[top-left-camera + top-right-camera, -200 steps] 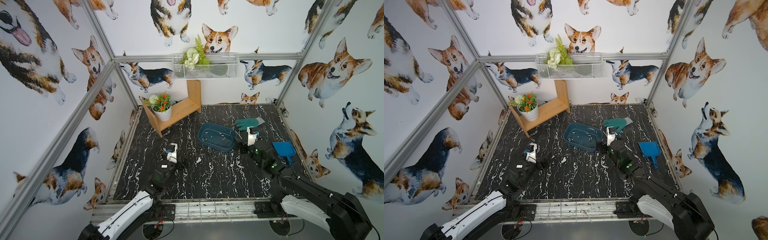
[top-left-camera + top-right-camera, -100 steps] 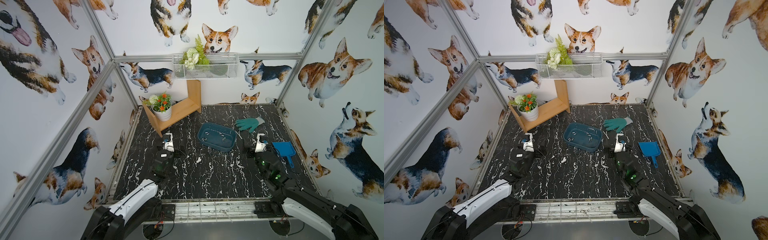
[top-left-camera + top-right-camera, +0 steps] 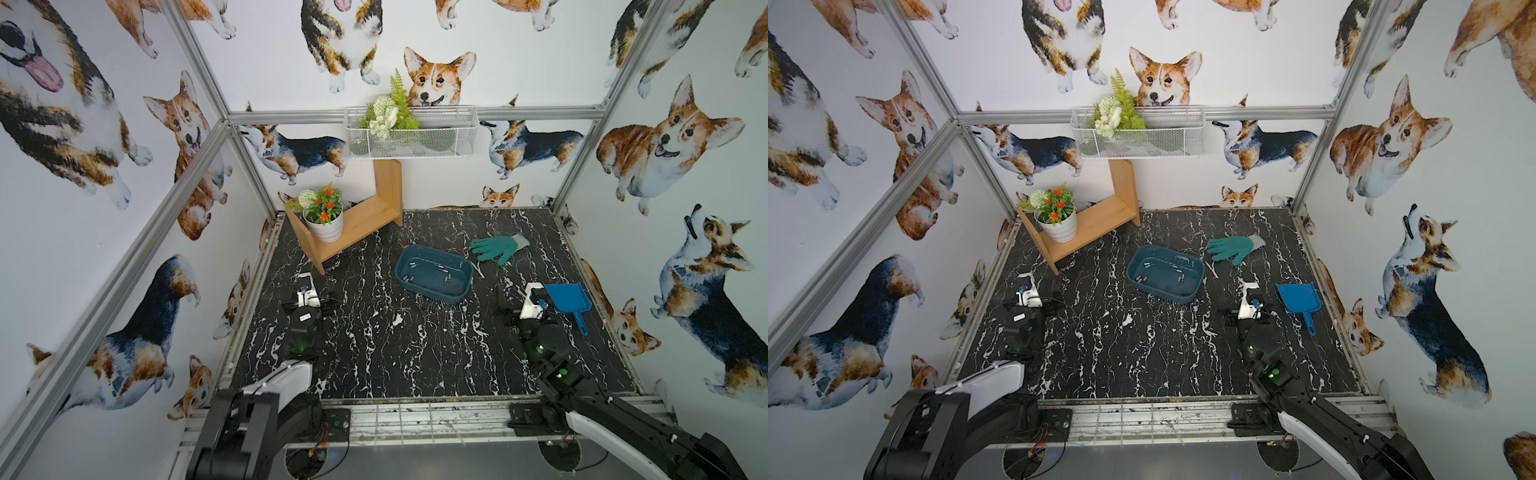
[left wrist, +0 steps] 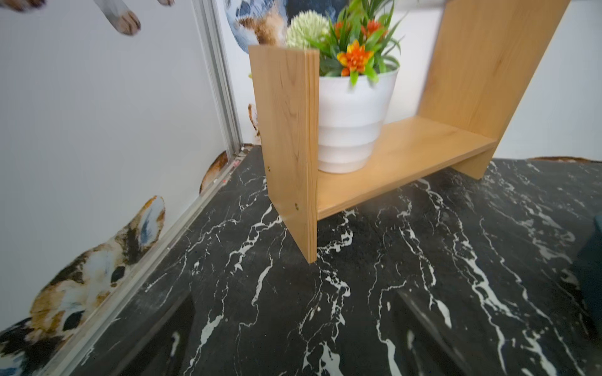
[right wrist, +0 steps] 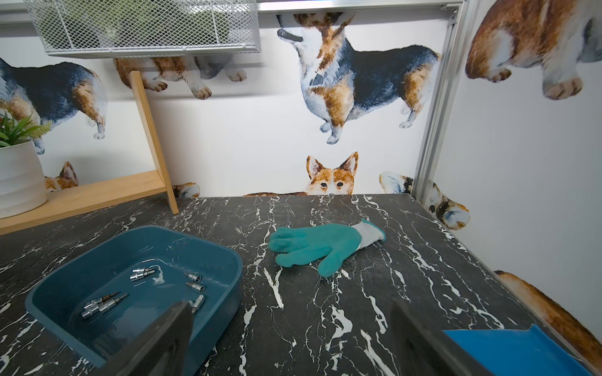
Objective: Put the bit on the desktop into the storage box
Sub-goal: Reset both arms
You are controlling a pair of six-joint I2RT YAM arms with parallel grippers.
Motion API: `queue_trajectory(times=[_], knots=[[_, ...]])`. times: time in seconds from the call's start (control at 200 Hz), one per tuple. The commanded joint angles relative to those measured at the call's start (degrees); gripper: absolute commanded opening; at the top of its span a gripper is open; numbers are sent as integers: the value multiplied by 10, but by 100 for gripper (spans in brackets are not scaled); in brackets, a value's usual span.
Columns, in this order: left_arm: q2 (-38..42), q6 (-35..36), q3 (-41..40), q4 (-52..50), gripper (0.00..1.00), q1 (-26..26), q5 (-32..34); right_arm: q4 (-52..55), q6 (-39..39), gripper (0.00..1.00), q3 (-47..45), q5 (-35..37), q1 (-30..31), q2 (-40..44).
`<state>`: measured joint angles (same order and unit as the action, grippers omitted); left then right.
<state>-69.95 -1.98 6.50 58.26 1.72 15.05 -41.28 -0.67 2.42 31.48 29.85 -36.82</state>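
Bits (image 5: 195, 287) boxed, both jaws wide and empty
The storage box (image 5: 224, 293) sits nearer the right jaws; no loose bit shows on the surface (image 5: 325, 325).

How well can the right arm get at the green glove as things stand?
Likely yes: the right arm, jaws open and empty, faces the green glove across bare desktop; the storage box sits aside.
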Motion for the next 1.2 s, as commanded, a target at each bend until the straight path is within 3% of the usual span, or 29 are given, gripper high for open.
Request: queue_trajectory(times=[0.0,0.145,0.205,0.275,0.596,0.726,1.011,1.131,1.191], knots=[[-93,-15,2,169,100,-36,-115,-49,24,100,-6,1,-5,4],[-204,1,37,216,100,-40,-164,-58,8,100,-13,-19,-35,-1],[-192,0,75,118,100,-39,-150,-58,-4,100,-10,-37,-56,-6],[-195,14,90,94,100,-14,-108,-66,-15,100,-7,-57,-86,-22],[-198,20,87,107,100,-8,-98,-181,-55,100,29,-185,-261,-216],[-197,20,87,106,100,-8,-98,-151,-15,100,62,-195,-265,-254],[-197,20,87,105,100,-7,-97,-325,-7,100,9,-185,-267,-372],[-197,20,88,106,100,-7,-98,-416,-3,100,19,-173,-266,-477],[-197,20,87,106,100,-7,-98,-317,-18,100,52,-175,-273,-460]])
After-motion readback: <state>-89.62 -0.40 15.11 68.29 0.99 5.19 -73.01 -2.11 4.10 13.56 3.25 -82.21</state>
